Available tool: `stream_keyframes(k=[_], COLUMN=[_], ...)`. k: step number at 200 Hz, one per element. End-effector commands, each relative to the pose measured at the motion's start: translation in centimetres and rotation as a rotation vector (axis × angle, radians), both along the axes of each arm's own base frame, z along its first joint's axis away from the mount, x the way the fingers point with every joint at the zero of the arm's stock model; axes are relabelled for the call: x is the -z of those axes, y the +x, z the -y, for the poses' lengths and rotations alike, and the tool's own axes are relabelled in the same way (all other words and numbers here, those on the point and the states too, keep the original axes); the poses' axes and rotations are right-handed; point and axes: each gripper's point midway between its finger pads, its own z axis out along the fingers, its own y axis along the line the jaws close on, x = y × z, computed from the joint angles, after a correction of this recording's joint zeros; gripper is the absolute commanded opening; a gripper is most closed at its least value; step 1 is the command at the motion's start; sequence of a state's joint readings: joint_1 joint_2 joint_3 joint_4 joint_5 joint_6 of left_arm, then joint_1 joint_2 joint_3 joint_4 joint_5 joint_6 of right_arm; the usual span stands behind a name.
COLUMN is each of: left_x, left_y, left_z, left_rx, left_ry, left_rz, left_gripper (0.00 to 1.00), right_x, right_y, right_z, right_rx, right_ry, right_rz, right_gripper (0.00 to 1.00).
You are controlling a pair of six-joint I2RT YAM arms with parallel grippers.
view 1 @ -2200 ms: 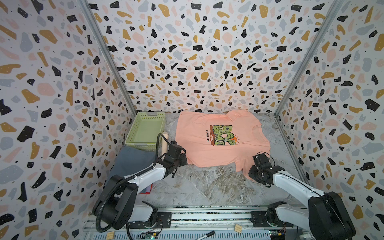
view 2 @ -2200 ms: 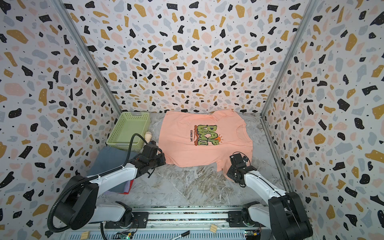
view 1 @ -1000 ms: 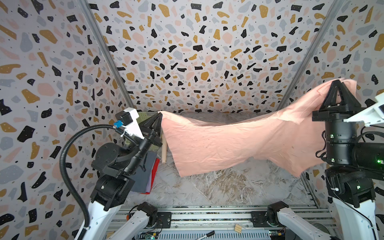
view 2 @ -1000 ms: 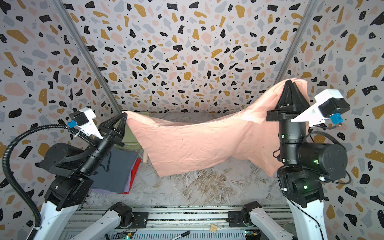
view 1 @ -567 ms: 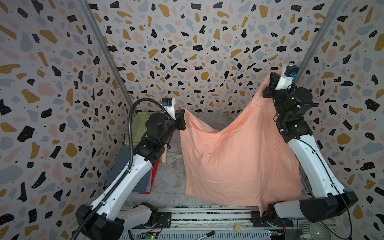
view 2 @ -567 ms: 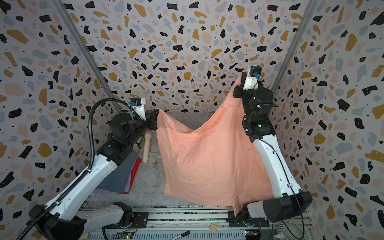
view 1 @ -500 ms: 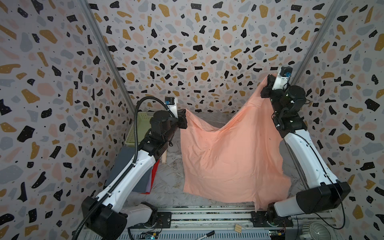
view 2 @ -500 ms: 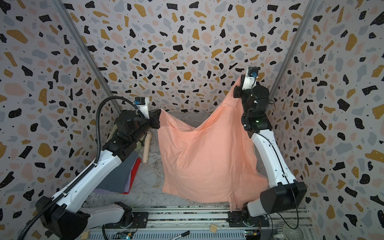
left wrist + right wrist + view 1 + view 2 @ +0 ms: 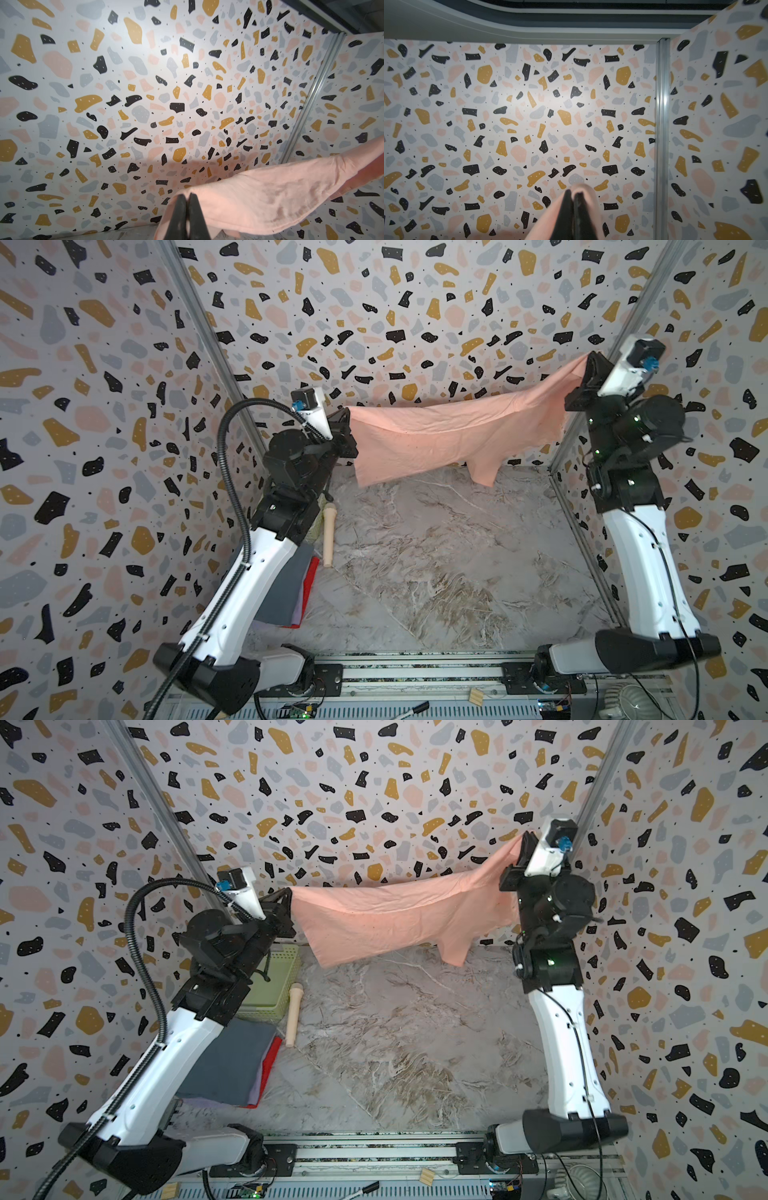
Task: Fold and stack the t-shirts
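Peach shirt [image 9: 436, 435] slung above desk [image 9: 436, 551] at rear; L fingers [image 9: 179, 216], R fingers [image 9: 566, 214] each pinch an end, R higher; wrist cams show pinches close; only top views show folded stack [image 9: 232, 1060] under L arm.

the salmon shirt [image 9: 436, 439] hangs stretched across the back, blocking passage there. the tabletop [image 9: 436, 564] beneath and in front lies open; basket [image 9: 274, 982], stick [image 9: 328, 537] and folded stack [image 9: 224, 1065] crowd the left edge.
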State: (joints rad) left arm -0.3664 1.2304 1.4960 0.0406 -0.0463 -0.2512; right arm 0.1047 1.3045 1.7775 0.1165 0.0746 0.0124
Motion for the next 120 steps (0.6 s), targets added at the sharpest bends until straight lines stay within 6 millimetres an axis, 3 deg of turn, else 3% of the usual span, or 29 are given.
stream_keyframes(k=[1, 21, 47, 70, 100, 114, 120], left_x=[3.7, 10.4, 21.7, 30.4, 38.1, 40.7, 41.6], left_y=[-0.9, -1.5, -3.1, -5.8, -9.6, -10.7, -11.1], left_z=[0.3, 1.5, 1.8, 1.0, 0.0, 0.0, 0.0], left_rx=[0.043, 0.128, 0.168, 0.147, 0.127, 0.137, 0.140], left_ry=[-0.006, -0.026, -0.054, -0.038, -0.041, -0.056, -0.061], left_rz=[-0.069, -0.216, -0.478, -0.698, -0.910, -0.977, -1.000], left_gripper=[0.00, 0.00, 0.00, 0.00, 0.00, 0.00, 0.00], right_x=[3.4, 11.6, 24.3, 34.5, 45.3, 49.1, 49.8], right_y=[-3.4, -3.7, -3.6, -6.0, -10.0, -11.2, -11.2], right_z=[1.3, 1.3, 1.0, 1.0, 1.8, 1.2, 0.6], right_rx=[0.019, -0.015, -0.022, 0.000, 0.098, 0.090, 0.083], right_ry=[0.081, 0.154, 0.223, 0.296, 0.409, 0.450, 0.455], right_rz=[-0.056, -0.229, -0.545, -0.833, -1.132, -1.250, -1.267], right_gripper=[0.00, 0.00, 0.00, 0.00, 0.00, 0.00, 0.00])
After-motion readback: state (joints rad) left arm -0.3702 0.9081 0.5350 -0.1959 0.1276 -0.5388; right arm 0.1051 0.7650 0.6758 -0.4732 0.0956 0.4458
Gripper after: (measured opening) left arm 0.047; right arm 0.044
